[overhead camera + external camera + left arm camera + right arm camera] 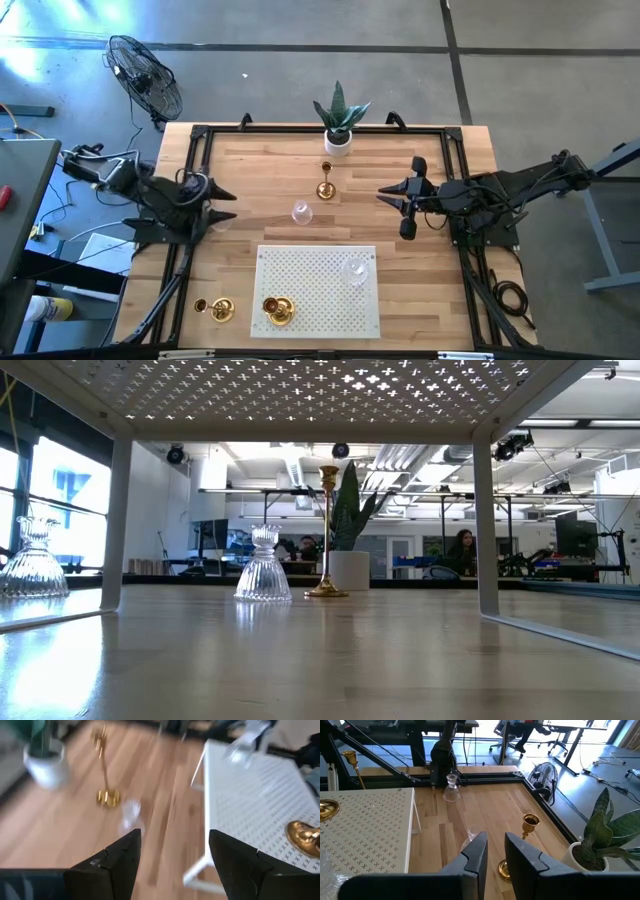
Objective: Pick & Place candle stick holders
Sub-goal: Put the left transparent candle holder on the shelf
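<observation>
Light striped wood tabletop; white stand dotted with small cross-shaped holes; shiny gold candle stick holder; clear ribbed glass holder; white pot, green plant.

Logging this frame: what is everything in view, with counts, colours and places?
gold candle stick holders: 3, gold; a tall one on the table in front of the plant, one on the stand, one on the table left of the stand
clear glass candle stick holders: 3, clear; mid-table, on the stand, by the left jaws
stand: 1, white, perforated, near table edge
plant pot: 1, white with a green plant, far edge
fan: 1, black, on the floor
person: at least 1, in the room behind
left gripper: jaws half open, empty, left side
right gripper: jaws narrowly apart, empty, right side
</observation>
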`<state>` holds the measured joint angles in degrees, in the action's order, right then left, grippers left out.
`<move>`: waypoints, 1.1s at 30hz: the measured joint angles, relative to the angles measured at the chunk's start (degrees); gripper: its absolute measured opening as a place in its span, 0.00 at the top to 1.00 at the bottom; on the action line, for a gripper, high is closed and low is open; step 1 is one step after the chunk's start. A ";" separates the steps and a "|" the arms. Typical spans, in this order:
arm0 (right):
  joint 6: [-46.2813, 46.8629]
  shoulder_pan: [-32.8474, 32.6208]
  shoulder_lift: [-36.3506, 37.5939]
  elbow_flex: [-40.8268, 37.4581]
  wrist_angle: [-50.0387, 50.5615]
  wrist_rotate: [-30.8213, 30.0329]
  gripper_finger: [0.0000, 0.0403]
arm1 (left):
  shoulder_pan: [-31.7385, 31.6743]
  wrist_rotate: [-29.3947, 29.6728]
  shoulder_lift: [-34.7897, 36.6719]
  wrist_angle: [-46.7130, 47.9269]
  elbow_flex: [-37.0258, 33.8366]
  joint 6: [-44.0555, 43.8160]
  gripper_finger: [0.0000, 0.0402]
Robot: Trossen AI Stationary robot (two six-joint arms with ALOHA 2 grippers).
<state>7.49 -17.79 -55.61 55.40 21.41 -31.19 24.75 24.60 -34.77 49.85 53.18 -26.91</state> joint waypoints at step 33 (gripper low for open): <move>1.05 0.00 0.00 0.00 0.44 -0.14 0.86 | -0.03 -15.55 -26.32 29.12 1.58 -41.34 0.43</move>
<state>8.54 -17.79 -55.61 55.40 21.85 -31.33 24.72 9.05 -61.09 78.97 54.76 -68.25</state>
